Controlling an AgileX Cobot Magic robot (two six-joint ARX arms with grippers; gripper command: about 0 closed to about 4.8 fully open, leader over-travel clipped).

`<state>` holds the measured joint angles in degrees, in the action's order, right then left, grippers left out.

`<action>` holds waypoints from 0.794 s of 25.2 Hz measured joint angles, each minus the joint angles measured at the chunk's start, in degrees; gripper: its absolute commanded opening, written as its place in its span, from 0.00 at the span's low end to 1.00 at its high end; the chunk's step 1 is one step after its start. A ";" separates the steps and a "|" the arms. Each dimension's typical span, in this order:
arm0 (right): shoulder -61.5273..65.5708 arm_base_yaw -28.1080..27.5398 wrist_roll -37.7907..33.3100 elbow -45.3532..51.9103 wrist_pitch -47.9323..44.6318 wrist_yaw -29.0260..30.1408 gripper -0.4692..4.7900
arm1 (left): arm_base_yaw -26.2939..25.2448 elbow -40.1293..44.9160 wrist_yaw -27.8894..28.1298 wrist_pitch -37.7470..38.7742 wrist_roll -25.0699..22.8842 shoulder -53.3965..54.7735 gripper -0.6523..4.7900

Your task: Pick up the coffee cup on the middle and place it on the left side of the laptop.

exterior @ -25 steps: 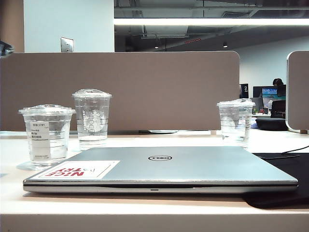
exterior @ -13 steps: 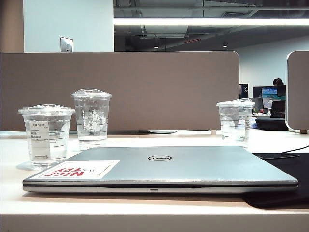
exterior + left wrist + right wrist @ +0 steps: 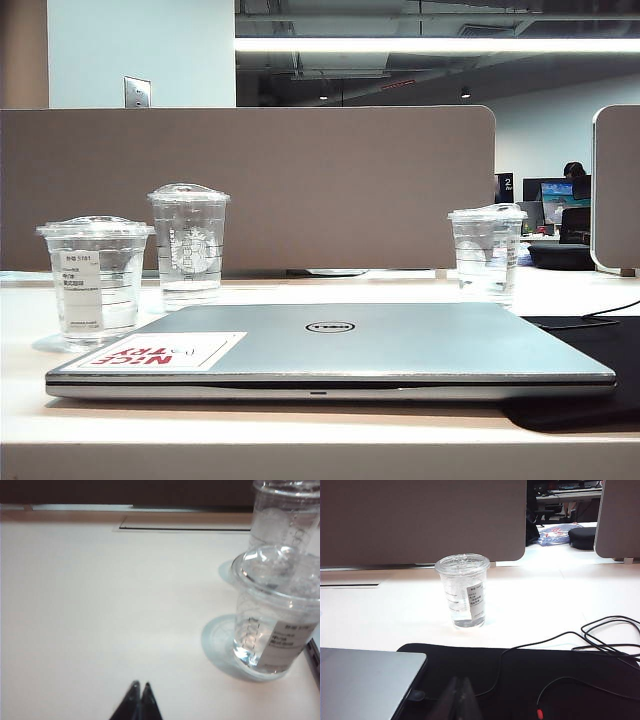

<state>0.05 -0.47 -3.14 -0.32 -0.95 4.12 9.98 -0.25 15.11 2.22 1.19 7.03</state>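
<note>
Coffee cup (image 3: 97,280) set left of laptop (image 3: 330,350); task done
My left gripper (image 3: 139,689) and right gripper (image 3: 459,684) fingers together, empty, over worktop (image 3: 100,605); nothing further needed

Dark bit of arm at the far left edge of the outside view a second ago, gone now, nothing of the arms left in that view, cups and laptop a tiny bit further left in the picture.
</note>
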 measured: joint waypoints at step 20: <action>0.00 0.00 0.00 0.02 0.00 0.00 0.08 | 0.00 0.02 0.07 -1.49 2.51 0.00 0.11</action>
<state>0.05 -0.47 -3.14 -0.30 -0.95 4.12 9.98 -0.23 15.18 0.73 3.70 7.03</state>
